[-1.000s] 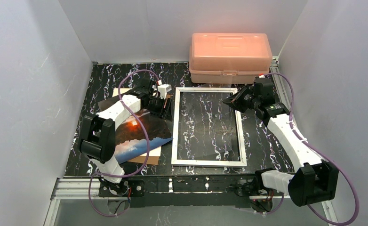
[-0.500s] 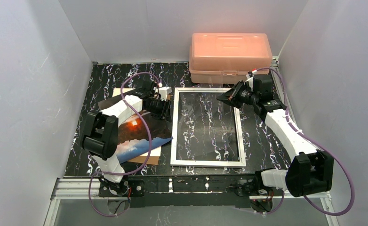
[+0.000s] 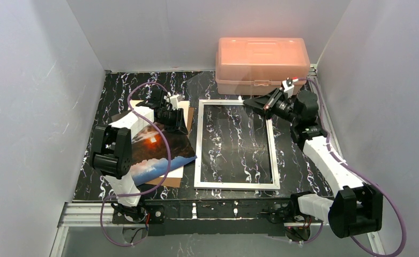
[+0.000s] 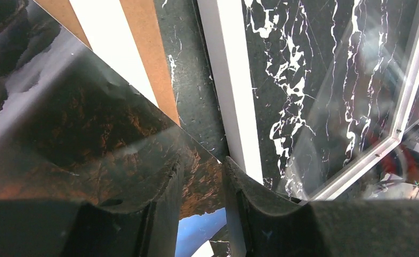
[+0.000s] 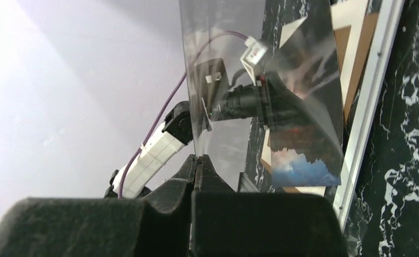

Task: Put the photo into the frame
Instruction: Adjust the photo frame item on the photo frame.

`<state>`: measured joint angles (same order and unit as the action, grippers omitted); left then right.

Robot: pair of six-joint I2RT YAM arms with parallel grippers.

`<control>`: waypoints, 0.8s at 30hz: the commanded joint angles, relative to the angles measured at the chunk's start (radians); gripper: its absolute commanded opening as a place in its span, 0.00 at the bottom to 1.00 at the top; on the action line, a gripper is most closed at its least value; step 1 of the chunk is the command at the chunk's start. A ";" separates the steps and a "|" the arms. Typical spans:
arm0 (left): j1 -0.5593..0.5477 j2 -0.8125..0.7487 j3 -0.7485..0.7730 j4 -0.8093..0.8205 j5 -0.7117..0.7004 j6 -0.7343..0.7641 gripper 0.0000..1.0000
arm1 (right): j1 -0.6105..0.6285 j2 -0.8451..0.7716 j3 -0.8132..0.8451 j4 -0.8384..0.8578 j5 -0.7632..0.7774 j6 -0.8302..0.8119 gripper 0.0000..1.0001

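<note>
The photo (image 3: pixel 154 147), dark clouds with an orange glow, lies on a brown board left of the frame (image 3: pixel 198 144). My left gripper (image 3: pixel 179 119) is low over the photo's far right corner. In the left wrist view its fingers (image 4: pixel 202 163) stand a little apart with the photo (image 4: pixel 89 118) showing between and under them, next to the frame's white left rail (image 4: pixel 229 96). My right gripper (image 3: pixel 256 103) is raised over the frame's far right corner. In the right wrist view it (image 5: pixel 198 157) is shut on the edge of the clear pane (image 5: pixel 229 53), which stands tilted up.
The pink plastic box (image 3: pixel 261 61) stands at the back, just behind the frame and the right gripper. The brown board (image 3: pixel 167 179) sticks out under the photo's near edge. Grey walls close in both sides.
My right gripper has risen and drawn back and slightly left, tilting the clear pane up out of the frame. My left gripper has shifted a little left and back over the photo's corner.
</note>
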<state>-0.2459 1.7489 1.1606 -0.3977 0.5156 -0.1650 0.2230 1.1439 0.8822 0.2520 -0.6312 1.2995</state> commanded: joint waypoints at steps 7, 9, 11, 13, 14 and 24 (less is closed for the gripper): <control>0.000 -0.003 0.014 -0.022 0.023 0.018 0.30 | -0.003 0.052 -0.237 0.208 0.007 0.113 0.01; 0.000 -0.002 0.012 -0.018 0.023 0.013 0.30 | -0.008 0.071 -0.204 0.105 0.015 0.030 0.01; -0.001 0.003 0.011 -0.015 0.027 0.006 0.31 | -0.013 0.093 -0.165 0.021 0.027 -0.042 0.01; -0.001 0.007 0.012 -0.015 0.029 0.000 0.30 | -0.023 0.117 -0.130 -0.034 0.031 -0.103 0.01; 0.000 0.006 0.013 -0.017 0.030 -0.002 0.30 | -0.030 0.128 -0.111 -0.067 0.035 -0.137 0.01; 0.000 0.000 0.027 -0.036 0.024 0.019 0.31 | -0.135 0.232 -0.053 -0.296 0.014 -0.393 0.01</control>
<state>-0.2443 1.7489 1.1606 -0.4015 0.5171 -0.1593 0.1051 1.3468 0.8040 0.0319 -0.5915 1.0145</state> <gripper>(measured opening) 0.305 0.031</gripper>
